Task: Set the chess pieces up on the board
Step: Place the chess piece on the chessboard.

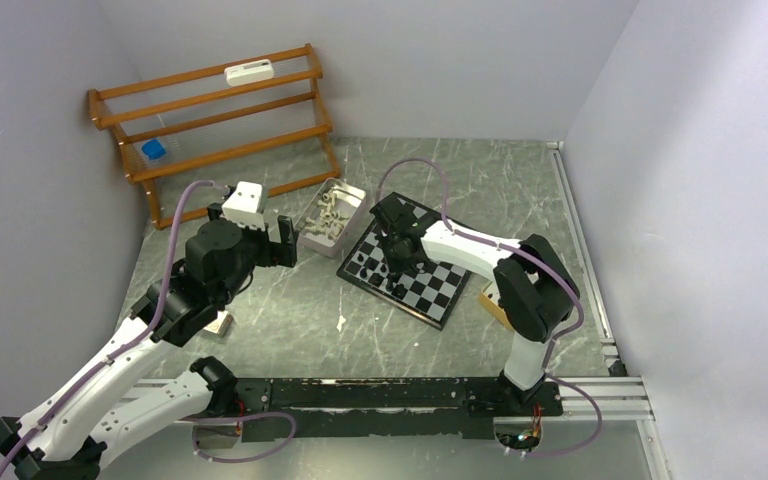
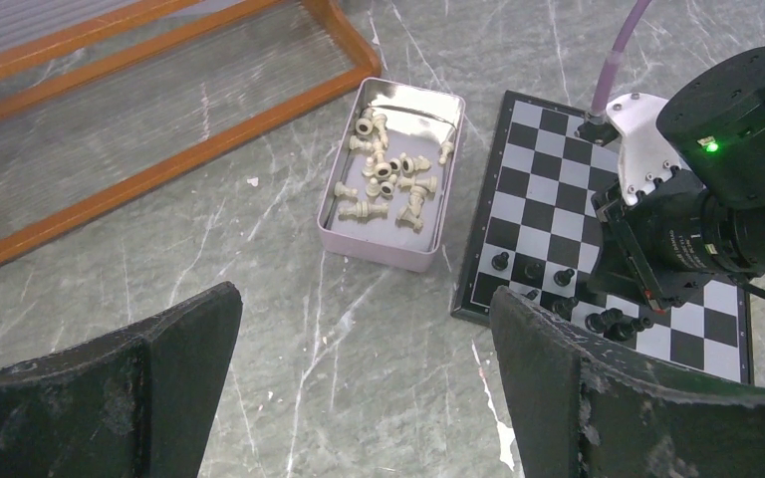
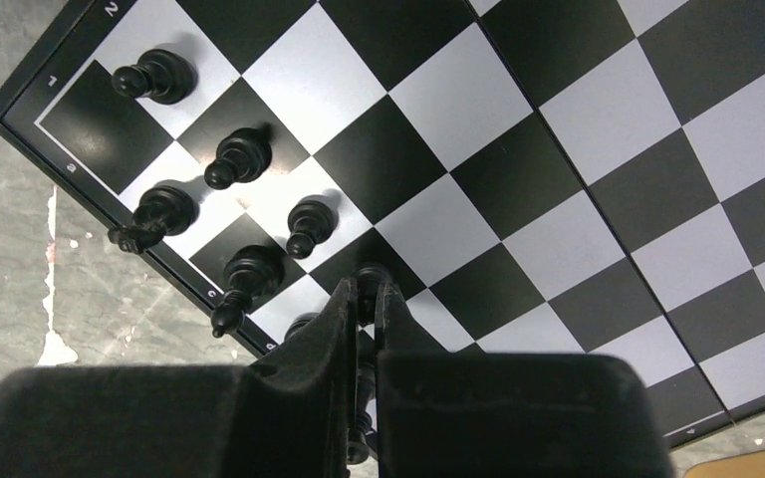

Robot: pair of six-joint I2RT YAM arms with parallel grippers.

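Observation:
The board (image 3: 558, 149) lies at an angle on the marble table. Several black chess pieces (image 3: 239, 157) stand on or lean over its near-corner squares, two rows deep. My right gripper (image 3: 367, 299) is low over that corner, shut on a black chess piece (image 3: 369, 273) whose base pokes out beyond the fingertips. In the top view that gripper (image 1: 397, 255) sits over the board's (image 1: 430, 285) left part. My left gripper (image 2: 364, 294) hangs open over bare table, left of the board (image 2: 548, 169) and in front of a tin of cream-white pieces (image 2: 388, 179).
The pink tin (image 1: 332, 215) stands just left of the board's far corner. A wooden slatted rack (image 1: 210, 120) leans at the back left, with a blue object (image 1: 153, 150) and a white device (image 1: 249, 72) on it. A tan object (image 1: 490, 300) lies right of the board.

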